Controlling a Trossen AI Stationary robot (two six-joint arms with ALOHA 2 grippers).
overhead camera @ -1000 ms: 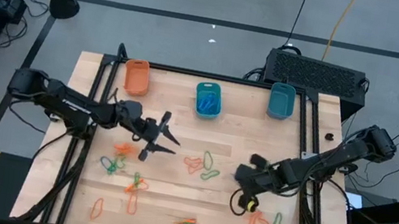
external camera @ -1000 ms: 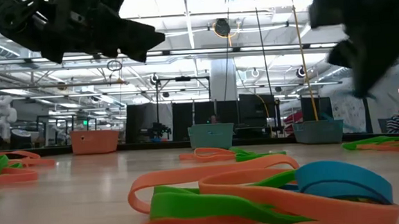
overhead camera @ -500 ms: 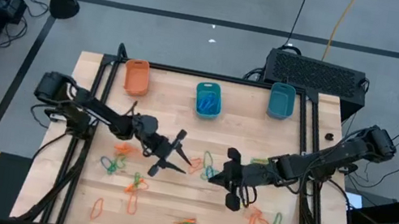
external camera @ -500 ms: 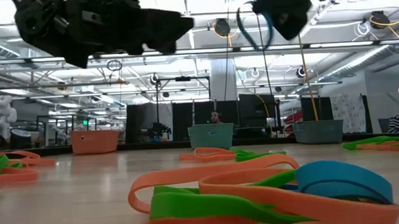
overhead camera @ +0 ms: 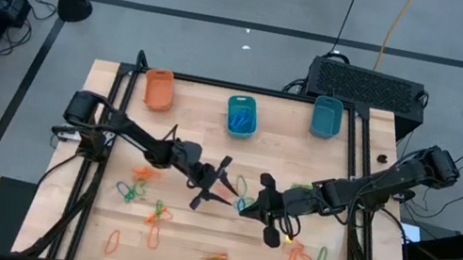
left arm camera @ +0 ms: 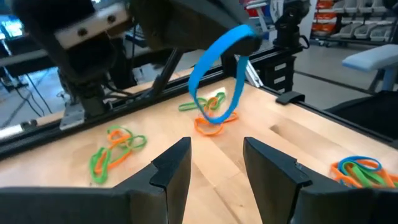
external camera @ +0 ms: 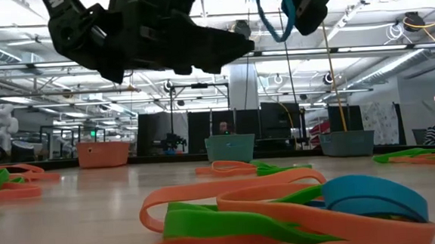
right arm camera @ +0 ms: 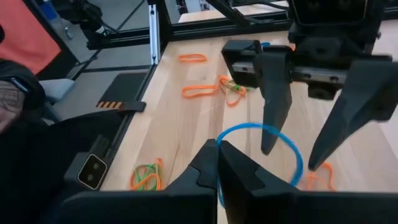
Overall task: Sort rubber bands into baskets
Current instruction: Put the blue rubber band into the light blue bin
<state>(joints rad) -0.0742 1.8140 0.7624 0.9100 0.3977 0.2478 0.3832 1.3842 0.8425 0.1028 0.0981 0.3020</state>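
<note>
Dangling mid-frame in the high view, the blue band (left arm camera: 219, 68) hangs from the pinched-shut right gripper (overhead camera: 248, 207), directly ahead of the open left gripper (overhead camera: 225, 186), whose fingers (left arm camera: 173, 171) point at the loop.

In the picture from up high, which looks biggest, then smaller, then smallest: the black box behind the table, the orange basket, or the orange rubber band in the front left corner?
1. The black box looks biggest.
2. The orange basket comes next.
3. The orange rubber band looks smallest.
</note>
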